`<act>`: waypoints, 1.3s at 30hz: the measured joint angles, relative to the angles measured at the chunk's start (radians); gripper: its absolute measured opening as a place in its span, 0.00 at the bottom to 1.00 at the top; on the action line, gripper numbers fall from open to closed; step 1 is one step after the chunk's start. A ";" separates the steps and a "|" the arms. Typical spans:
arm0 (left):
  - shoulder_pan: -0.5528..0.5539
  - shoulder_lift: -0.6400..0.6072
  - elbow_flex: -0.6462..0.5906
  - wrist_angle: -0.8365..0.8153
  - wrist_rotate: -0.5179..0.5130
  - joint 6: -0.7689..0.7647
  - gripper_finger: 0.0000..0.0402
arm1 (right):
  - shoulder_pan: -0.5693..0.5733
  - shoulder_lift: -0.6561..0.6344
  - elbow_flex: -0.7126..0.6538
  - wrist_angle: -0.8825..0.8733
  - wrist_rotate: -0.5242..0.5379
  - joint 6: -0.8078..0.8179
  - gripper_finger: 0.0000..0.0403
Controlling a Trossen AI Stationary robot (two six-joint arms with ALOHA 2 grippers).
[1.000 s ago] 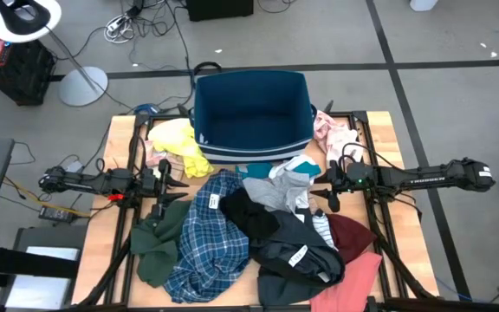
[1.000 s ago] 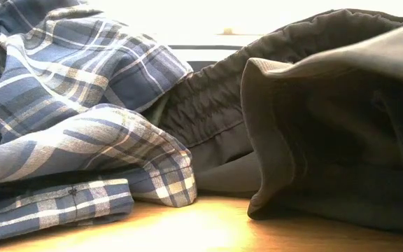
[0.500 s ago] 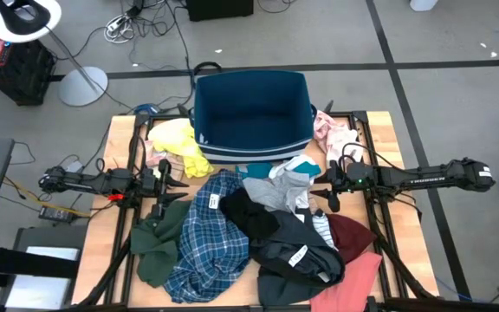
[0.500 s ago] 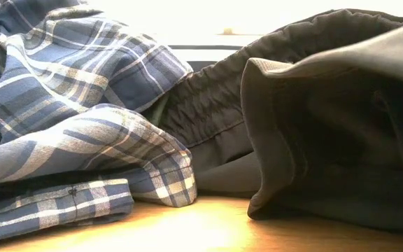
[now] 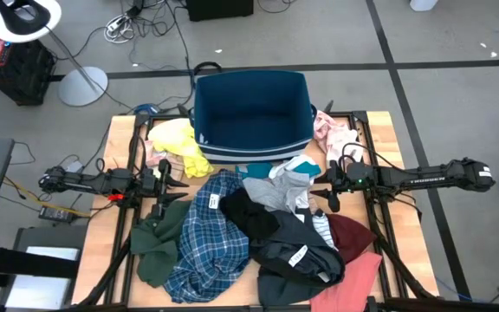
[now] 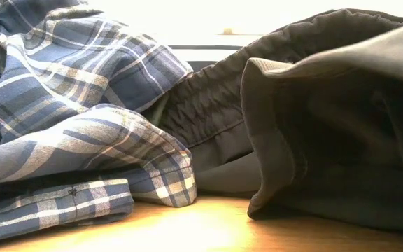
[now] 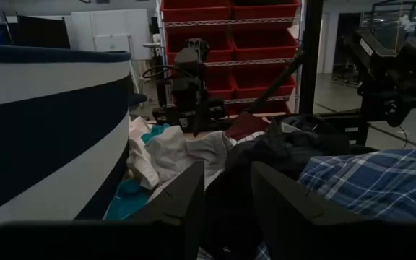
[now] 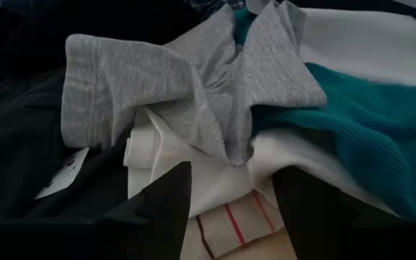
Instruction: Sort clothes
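1 wooden table (image 5: 115,143), clothes (image 5: 258,230) heaped; grey floor (image 5: 457,87) around.

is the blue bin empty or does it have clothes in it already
Empty: the high view shows the blue bin's bare floor, with the clothes piled on the table.

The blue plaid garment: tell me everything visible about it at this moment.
The blue plaid garment is a soft woven shirt, navy and lighter blue checks with white lines, lying crumpled and unfolded on the near-left part of the table. Its left edge overlaps the dark green garment; the black garment lies against its right side. In the low view its folded hem rests on the tabletop beside dark grey elasticated fabric. Neither gripper touches it.
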 joint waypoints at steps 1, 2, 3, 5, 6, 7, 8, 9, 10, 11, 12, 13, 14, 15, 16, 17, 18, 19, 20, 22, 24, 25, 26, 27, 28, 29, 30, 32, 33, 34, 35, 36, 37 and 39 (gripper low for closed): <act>0.000 0.000 0.000 0.000 0.000 0.000 0.30 | 0.000 0.000 0.000 0.000 0.000 0.000 0.49; 0.000 0.000 0.000 0.000 0.000 0.000 0.30 | 0.000 0.000 0.000 0.000 0.000 0.000 0.49; 0.000 0.000 0.000 0.000 0.000 0.000 0.30 | 0.000 0.000 0.000 0.000 0.000 0.000 0.49; 0.000 0.000 0.000 0.000 0.000 0.000 0.30 | 0.000 0.000 0.000 0.000 0.000 0.000 0.49; 0.000 0.000 0.000 0.000 0.000 0.000 0.30 | 0.000 0.000 0.000 0.000 0.000 0.000 0.49; 0.000 0.000 0.000 0.000 0.000 0.000 0.30 | 0.000 0.000 0.000 0.000 0.000 0.000 0.49; 0.000 0.000 0.000 0.000 0.000 0.000 0.30 | 0.000 0.000 0.000 0.000 0.000 0.000 0.49; 0.000 0.000 0.000 0.000 0.000 0.000 0.30 | 0.000 0.000 0.000 0.000 0.000 0.000 0.49; 0.000 0.000 0.000 0.000 0.000 0.000 0.30 | 0.000 0.000 0.000 0.000 0.000 0.000 0.49; 0.000 0.000 0.000 0.000 0.000 0.000 0.30 | 0.000 0.000 0.000 0.000 0.000 0.000 0.49; 0.000 0.000 0.000 0.000 0.000 0.000 0.30 | 0.000 0.000 0.000 0.000 0.000 0.000 0.49; 0.000 0.000 0.000 0.000 0.000 0.000 0.30 | 0.000 0.000 0.000 0.000 0.000 0.000 0.49; 0.000 0.000 0.000 0.000 0.000 0.000 0.30 | 0.000 0.000 0.000 0.000 0.000 0.000 0.49; 0.000 0.000 0.000 0.000 0.000 0.000 0.30 | 0.000 0.000 0.000 0.000 0.000 0.000 0.49; 0.000 0.000 0.000 0.000 0.000 0.000 0.30 | 0.000 0.000 0.000 0.000 0.000 0.000 0.49; 0.000 0.000 0.000 0.000 0.000 0.000 0.30 | 0.000 0.000 0.000 0.000 0.000 0.000 0.49; 0.000 0.000 0.000 0.000 0.000 0.000 0.30 | 0.000 0.000 0.000 0.000 0.000 0.000 0.49; 0.000 0.000 0.000 0.000 0.000 0.000 0.30 | 0.000 0.000 0.000 0.000 0.000 0.000 0.49; 0.000 0.000 0.000 0.000 0.000 0.000 0.30 | 0.000 0.000 0.000 0.000 0.000 0.000 0.49; 0.000 0.000 0.000 0.000 0.000 0.000 0.30 | 0.000 0.000 0.000 0.000 0.000 0.000 0.49; 0.000 0.000 0.000 0.000 0.000 0.000 0.30 | 0.000 0.000 0.000 0.000 0.000 0.000 0.49; 0.000 0.000 0.000 0.000 0.000 0.000 0.30 | 0.000 0.000 0.000 0.000 0.000 0.000 0.49; 0.000 0.000 0.000 0.000 0.000 0.000 0.30 | 0.000 0.000 0.000 0.000 0.000 0.000 0.49; 0.000 0.000 0.000 0.000 0.000 0.000 0.30 | 0.000 0.000 0.000 0.000 0.000 0.000 0.49; 0.000 0.000 0.000 0.000 0.000 0.000 0.30 | 0.000 0.000 0.000 0.000 0.000 0.000 0.49; 0.000 0.000 0.000 0.000 0.000 0.000 0.30 | 0.000 0.000 0.000 0.000 0.000 0.000 0.49; 0.000 0.000 0.000 0.000 0.000 0.000 0.30 | 0.000 0.000 0.000 0.000 0.000 0.000 0.49; 0.000 0.000 0.000 0.000 0.000 0.000 0.30 | 0.000 0.000 0.000 0.000 0.000 -0.007 0.49; 0.000 0.000 0.000 0.000 0.000 0.000 0.30 | 0.000 0.000 0.000 0.000 0.001 -0.037 0.49; 0.000 0.000 0.000 0.000 0.000 0.000 0.30 | 0.000 0.000 0.000 0.000 0.003 -0.082 0.49; 0.000 0.000 0.000 0.000 0.000 0.000 0.30 | 0.000 0.000 0.000 0.000 0.007 -0.127 0.49; 0.000 0.000 0.000 0.000 0.000 0.000 0.30 | 0.000 0.000 0.000 0.000 0.008 -0.162 0.49; 0.000 0.000 0.000 0.000 0.000 0.000 0.30 | 0.000 0.000 0.000 0.000 0.009 -0.186 0.49; 0.000 0.000 0.000 0.000 0.000 0.000 0.30 | 0.000 0.000 0.000 0.000 0.009 -0.227 0.49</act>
